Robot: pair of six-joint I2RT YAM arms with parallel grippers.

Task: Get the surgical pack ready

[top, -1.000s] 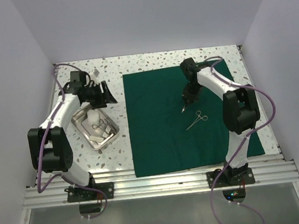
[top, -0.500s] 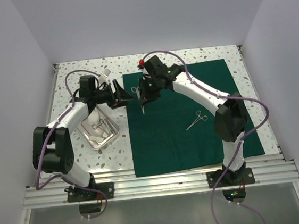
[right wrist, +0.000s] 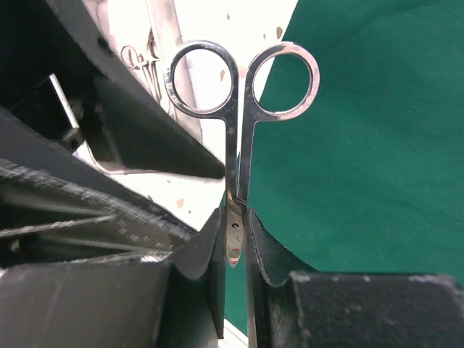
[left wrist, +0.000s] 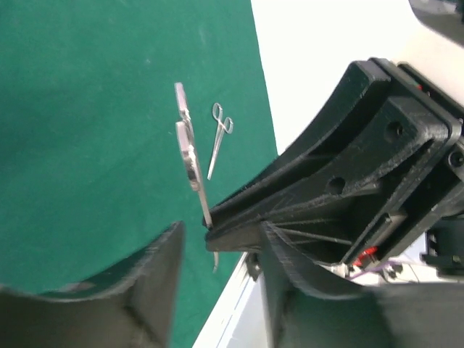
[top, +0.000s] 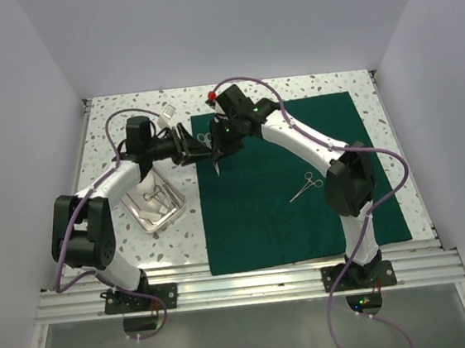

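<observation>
The dark green drape (top: pixel 302 200) lies flat on the right half of the table. My right gripper (top: pixel 215 149) hangs over the drape's left edge, shut on steel scissors (right wrist: pixel 239 80) at their pivot, with the ring handles clear of the fingers. My left gripper (top: pixel 195 146) is right beside it, open, its two fingers (left wrist: pixel 148 286) on either side of the right gripper's tip and the scissors' blade (left wrist: pixel 190 156) without touching. A pair of forceps (top: pixel 306 185) lies on the drape. The metal tray (top: pixel 167 214) to the left holds white gauze (top: pixel 144 183) and another instrument.
A small clear object (top: pixel 168 111) sits on my left arm's wrist. White walls close in the table on three sides. The aluminium rail (top: pixel 244 285) with both arm bases runs along the near edge.
My right arm has carried the scissors from the middle of the drape to its left edge. The left gripper has swung right to meet them, and its jaws have narrowed a little.
</observation>
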